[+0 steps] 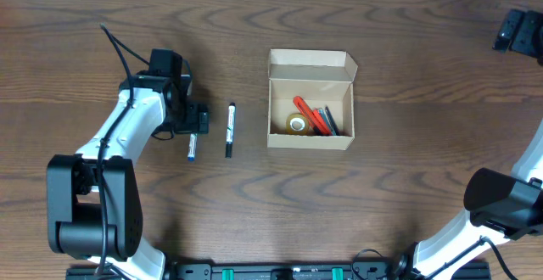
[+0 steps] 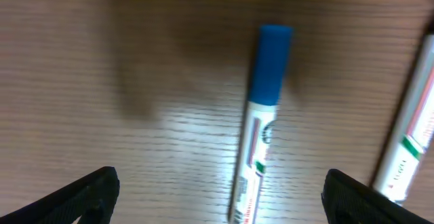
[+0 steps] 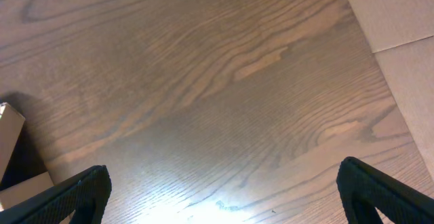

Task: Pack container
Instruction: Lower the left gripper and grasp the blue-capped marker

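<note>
Risk noted: the blue-capped marker (image 2: 261,122) lay slightly off-centre between the fingers of the left pincer (image 2: 220,187). An uneven closure could likely push the round barrel sideways and roll it toward the black-capped marker (image 1: 230,130) just beside it, or pinch the cap alone so it slipped in transit. The left pincer stood wide apart above the desk (image 1: 407,187), straddling the marker, holding nothing, with no contact visible. The right pincer (image 3: 224,190) was also apart, empty, over bare wood. The box (image 1: 310,137) sat mid-desk with its lid open, well to the right of both markers, and had a tape roll (image 1: 297,125) and pens inside.
</note>
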